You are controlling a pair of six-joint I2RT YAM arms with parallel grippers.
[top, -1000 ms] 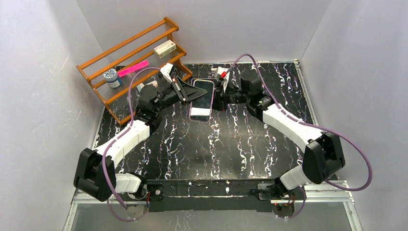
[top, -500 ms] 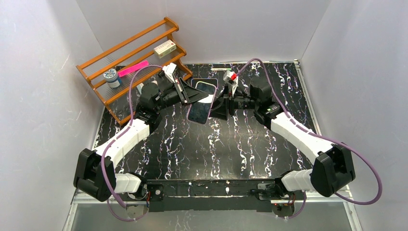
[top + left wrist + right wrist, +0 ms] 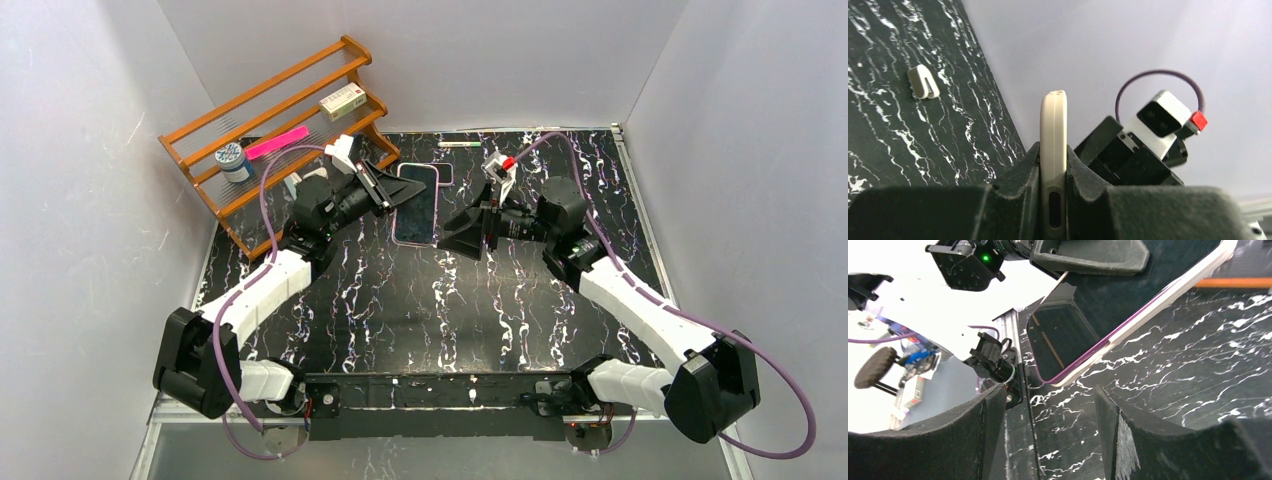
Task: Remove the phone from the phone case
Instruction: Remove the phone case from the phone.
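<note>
The phone (image 3: 416,208) hangs above the black marble table at the back, its dark glossy face (image 3: 1063,340) rimmed in purple. Around it runs the cream phone case (image 3: 1053,130), whose pale edge (image 3: 1170,297) shows in the right wrist view. My left gripper (image 3: 388,195) is shut on the case's edge (image 3: 1053,150), and a port slot shows between the jaws. My right gripper (image 3: 458,230) stands open and empty (image 3: 1050,405), just right of the phone and apart from it. I cannot tell how fully the phone sits in the case.
A wooden rack (image 3: 270,110) stands at the back left, holding a small box (image 3: 343,100), a pink item (image 3: 277,142) and a blue-capped jar (image 3: 232,160). A thin green stick (image 3: 458,144) lies by the back wall. A white clip (image 3: 923,81) lies on the table.
My right gripper has opened, let go of the phone and drawn back to the right. The left gripper has kept its hold and stayed about where it was.
</note>
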